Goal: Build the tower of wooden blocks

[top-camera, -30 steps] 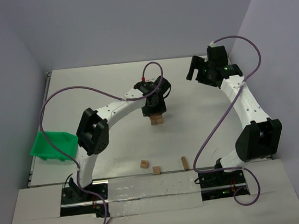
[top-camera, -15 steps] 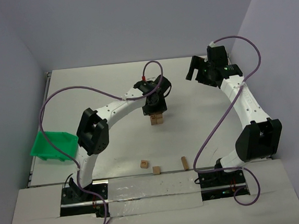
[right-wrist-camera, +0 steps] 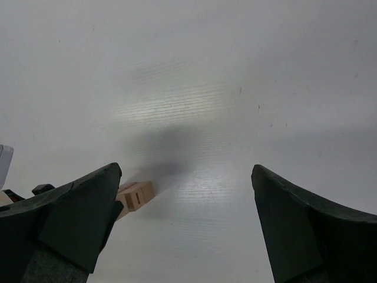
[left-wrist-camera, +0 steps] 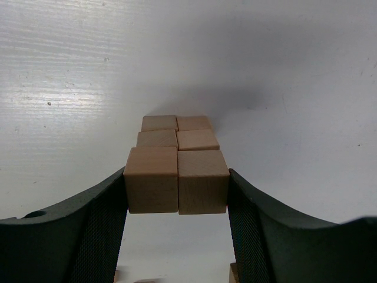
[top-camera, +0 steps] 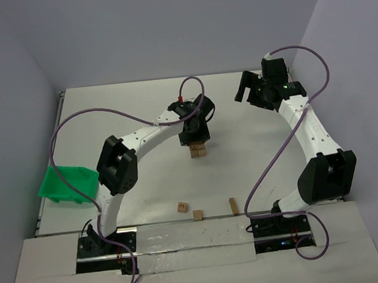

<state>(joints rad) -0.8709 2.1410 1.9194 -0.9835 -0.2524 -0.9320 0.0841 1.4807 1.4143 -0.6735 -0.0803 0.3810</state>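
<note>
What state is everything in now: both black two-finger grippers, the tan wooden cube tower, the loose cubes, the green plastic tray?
Left gripper: shut on the top pair of light-tan wooden cubes.
Tower of tan wooden cubes: upright, two wide, two layers showing beneath the held pair.
Right gripper: open, empty.
Loose tan wooden blocks: three, apart, lying on the white table.
Green plastic tray: at the table's left edge, no cube visible inside.

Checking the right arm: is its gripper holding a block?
No, the right gripper is open, with only table between its fingers.
</note>
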